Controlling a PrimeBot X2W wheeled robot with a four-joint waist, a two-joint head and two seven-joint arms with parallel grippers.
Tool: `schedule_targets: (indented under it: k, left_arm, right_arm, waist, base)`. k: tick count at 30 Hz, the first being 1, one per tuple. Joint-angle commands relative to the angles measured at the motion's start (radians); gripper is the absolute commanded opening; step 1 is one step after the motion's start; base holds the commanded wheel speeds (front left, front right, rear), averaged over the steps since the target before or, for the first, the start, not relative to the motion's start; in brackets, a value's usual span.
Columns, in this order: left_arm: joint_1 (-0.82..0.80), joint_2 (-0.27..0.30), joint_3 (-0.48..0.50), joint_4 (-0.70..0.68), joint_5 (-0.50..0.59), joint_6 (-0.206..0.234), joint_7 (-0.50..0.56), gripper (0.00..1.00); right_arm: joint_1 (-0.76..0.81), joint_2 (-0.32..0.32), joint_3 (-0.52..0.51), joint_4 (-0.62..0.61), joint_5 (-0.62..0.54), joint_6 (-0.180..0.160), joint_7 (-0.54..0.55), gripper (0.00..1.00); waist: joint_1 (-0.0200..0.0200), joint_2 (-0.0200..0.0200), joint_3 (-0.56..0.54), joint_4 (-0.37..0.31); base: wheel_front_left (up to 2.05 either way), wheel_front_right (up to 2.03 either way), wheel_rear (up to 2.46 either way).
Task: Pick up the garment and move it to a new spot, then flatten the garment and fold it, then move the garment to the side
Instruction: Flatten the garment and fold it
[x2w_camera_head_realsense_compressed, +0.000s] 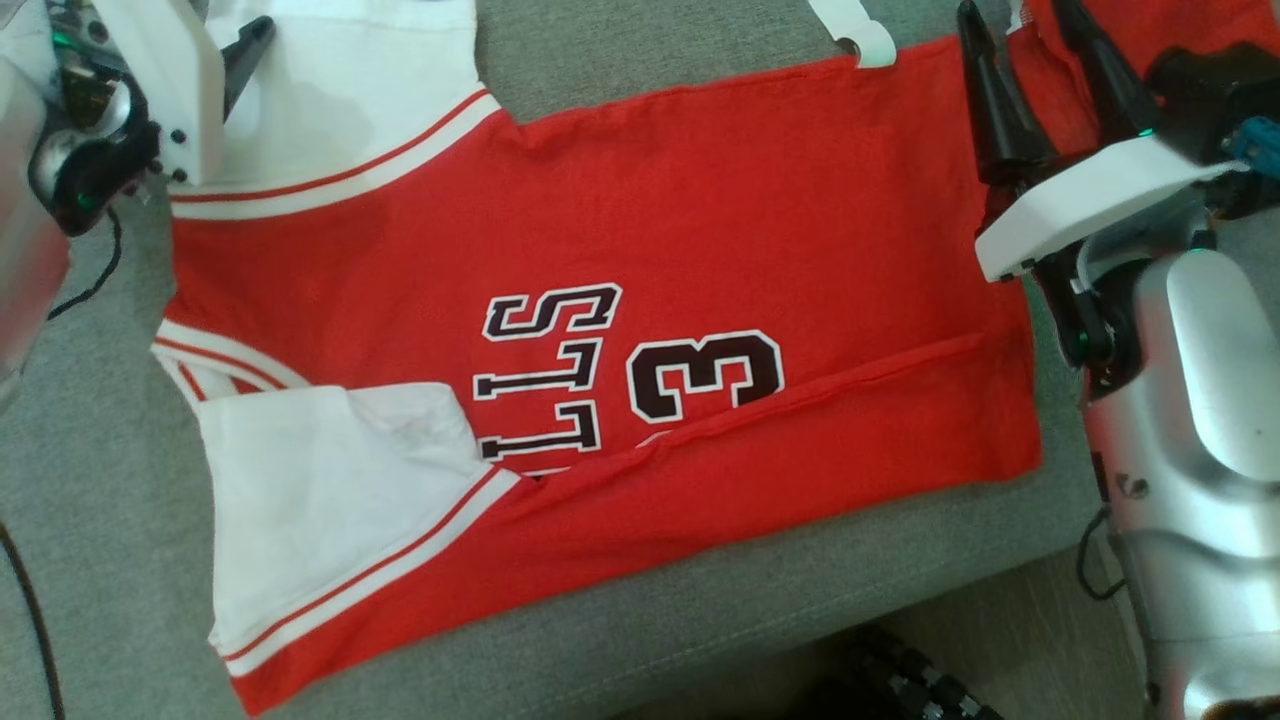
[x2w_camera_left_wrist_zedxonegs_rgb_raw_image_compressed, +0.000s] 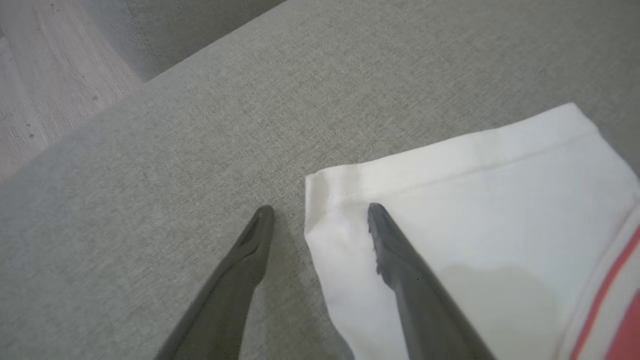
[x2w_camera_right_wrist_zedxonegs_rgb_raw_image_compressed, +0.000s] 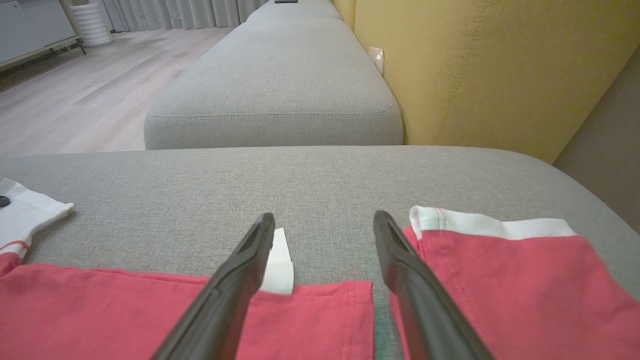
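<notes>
Both sets of jaws stand wide apart with nothing between them. left gripper (x2w_camera_left_wrist_zedxonegs_rgb_raw_image_compressed: 320, 210) hangs over the far white sleeve (x2w_camera_left_wrist_zedxonegs_rgb_raw_image_compressed: 475, 210): one finger above the sleeve's hemmed corner, the other above bare grey sofa cushion (x2w_camera_left_wrist_zedxonegs_rgb_raw_image_compressed: 200, 125), and the sleeve's side edge runs between them; can't tell if the tips touch. right gripper (x2w_camera_right_wrist_zedxonegs_rgb_raw_image_compressed: 324, 216) sits at the garment's far hem corner, one finger over the red cloth just beside a small white tag (x2w_camera_right_wrist_zedxonegs_rgb_raw_image_compressed: 280, 257), the other at the edge of a second red piece (x2w_camera_right_wrist_zedxonegs_rgb_raw_image_compressed: 500, 285) with a white band on top; a narrow strip of grey shows between the two red pieces. Can't tell whether that piece belongs to the same garment. garment (x2w_camera_head_realsense_compressed: 620, 230) is a red jersey with white sleeves, lying flat and sideways on the cushion in the head view: sleeves and striped trim toward the robot's left, hem toward its right. Black white-edged lettering (x2w_camera_head_realsense_compressed: 545, 370) and a "3" (x2w_camera_head_realsense_compressed: 705, 375) show mid-chest. Near long edge is folded over onto the front as a red band (x2w_camera_head_realsense_compressed: 800, 440), covering the lowest part of the print. Near white sleeve (x2w_camera_head_realsense_compressed: 310, 490) lies folded over the front, slightly rumpled. Right wrist view also shows a neighbouring grey cushion (x2w_camera_right_wrist_zedxonegs_rgb_raw_image_compressed: 275, 85), a yellow backrest (x2w_camera_right_wrist_zedxonegs_rgb_raw_image_compressed: 475, 65) and pale wood floor (x2w_camera_right_wrist_zedxonegs_rgb_raw_image_compressed: 85, 105).
</notes>
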Motion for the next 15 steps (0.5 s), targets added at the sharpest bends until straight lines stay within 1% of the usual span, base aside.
schedule_targets:
  k: [1, 2, 3, 7, 14, 15]
  left_arm:
    - [-0.048, 0.025, 0.021, -0.012, -0.004, 0.001, 0.007, 0.98]
    - [-0.049, 0.023, 0.01, -0.013, -0.014, 0.001, 0.008, 0.33]
    - [-0.049, 0.021, 0.0, -0.017, -0.024, 0.001, 0.003, 0.0]
    - [-0.041, 0.004, 0.001, -0.023, -0.082, 0.001, -0.068, 0.0]
    - [-0.019, 0.001, -0.035, -0.073, -0.094, 0.001, -0.253, 0.0]
    - [-0.007, 0.002, -0.044, -0.093, -0.092, 0.001, -0.304, 0.0]
  right_arm:
    - [-0.013, -0.009, 0.011, -0.027, 0.004, -0.001, -0.01, 1.0]
    - [-0.013, -0.013, 0.01, -0.024, 0.003, -0.001, -0.01, 1.0]
    - [-0.014, -0.016, 0.009, -0.02, 0.003, -0.001, -0.01, 1.0]
    - [-0.009, -0.036, 0.002, 0.001, 0.003, -0.001, -0.003, 1.0]
    - [0.0, -0.091, -0.006, 0.043, 0.027, -0.001, 0.029, 1.0]
    - [0.004, -0.109, -0.007, 0.063, 0.043, -0.001, 0.048, 1.0]
  waist:
    - [-0.0001, 0.0, -0.001, 0.003]
    - [-0.0001, 0.0, -0.003, 0.008]
    - [-0.0001, 0.0, -0.005, 0.012]
    - [-0.0001, 0.0, -0.027, 0.039]
    - [-0.0001, 0.0, -0.095, 0.118]
    - [-0.0001, 0.0, -0.118, 0.145]
  base:
    - [0.0, 0.0, 0.0]
    - [0.0, 0.0, 0.0]
    - [0.0, 0.0, 0.0]
    - [0.0, 0.0, 0.0]
    - [0.0, 0.0, 0.0]
    - [0.0, 0.0, 0.0]
